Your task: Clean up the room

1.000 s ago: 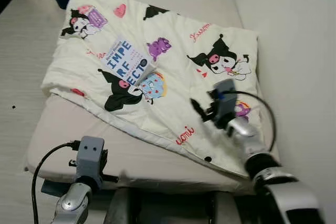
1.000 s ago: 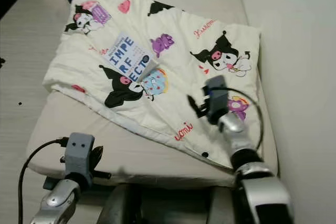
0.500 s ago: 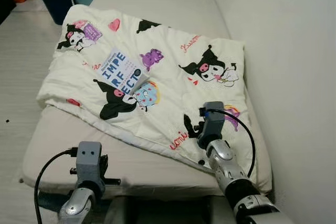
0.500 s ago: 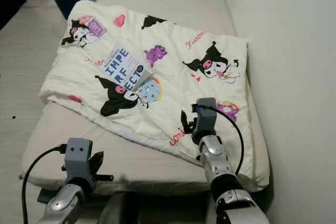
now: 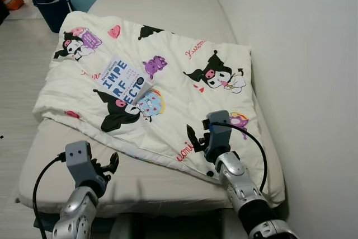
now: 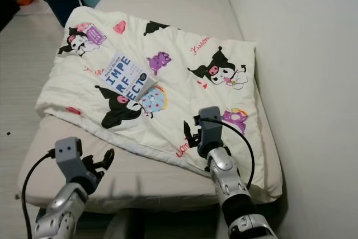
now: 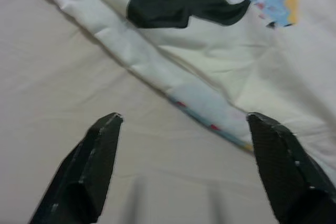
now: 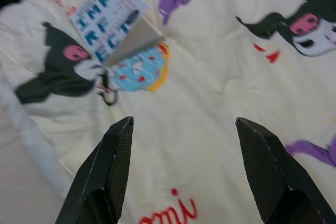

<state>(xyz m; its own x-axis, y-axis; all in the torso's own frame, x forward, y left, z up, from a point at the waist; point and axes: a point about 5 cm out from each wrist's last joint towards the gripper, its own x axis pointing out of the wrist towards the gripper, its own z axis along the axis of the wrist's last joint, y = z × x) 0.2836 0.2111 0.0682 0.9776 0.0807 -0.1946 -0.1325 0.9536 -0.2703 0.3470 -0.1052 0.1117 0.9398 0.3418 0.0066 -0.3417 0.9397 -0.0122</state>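
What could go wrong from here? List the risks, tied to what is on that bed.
The book lies loose on the rumpled duvet; tugging the duvet could slide it off. The open right gripper hovers over the duvet and may pinch fabric. The open left gripper hangs over bare mattress.

Soft puffy cloth blanket (image 5: 168, 82) with printed cartoons, smooth paper book (image 5: 122, 79) at its 10 o'clock side, plain matt bed sheet (image 5: 140, 174), shiny silver metal arms, black textured matt fingers (image 8: 107, 174), smooth painted wall (image 5: 302, 82)
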